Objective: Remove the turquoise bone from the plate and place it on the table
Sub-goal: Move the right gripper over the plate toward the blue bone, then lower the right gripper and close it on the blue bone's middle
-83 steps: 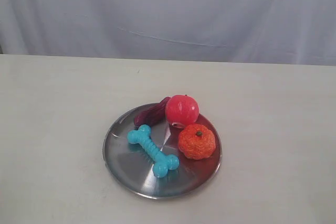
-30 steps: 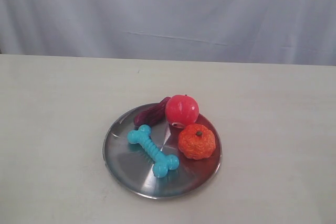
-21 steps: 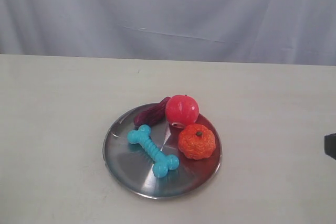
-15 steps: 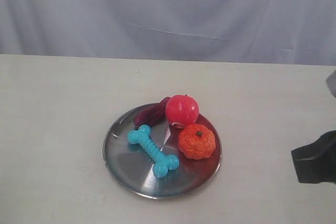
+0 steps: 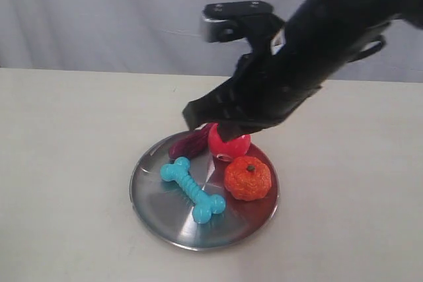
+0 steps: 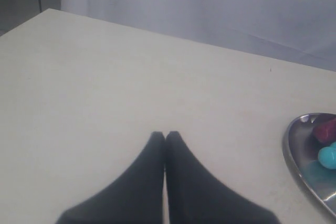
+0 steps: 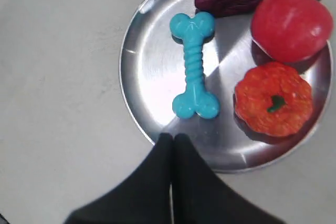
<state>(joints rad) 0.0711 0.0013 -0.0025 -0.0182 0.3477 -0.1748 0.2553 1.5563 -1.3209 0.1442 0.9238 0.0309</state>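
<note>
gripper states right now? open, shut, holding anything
Left gripper: closed, fingers together, empty, over the table.
Right gripper: closed, empty, over the plate; the turquoise bone lies untouched on it.

The table [image 5: 66,137] is a broad, cream, matte top. Only a round, shiny steel plate [image 5: 158,208] lies directly on it, flat, near the front middle, with bare tabletop all around.

The right arm [image 5: 291,64] reaches over the plate [image 5: 158,204], the right gripper [image 7: 172,138] pressed together. The left gripper [image 6: 165,135], likewise closed, sits off the plate's side.
</note>
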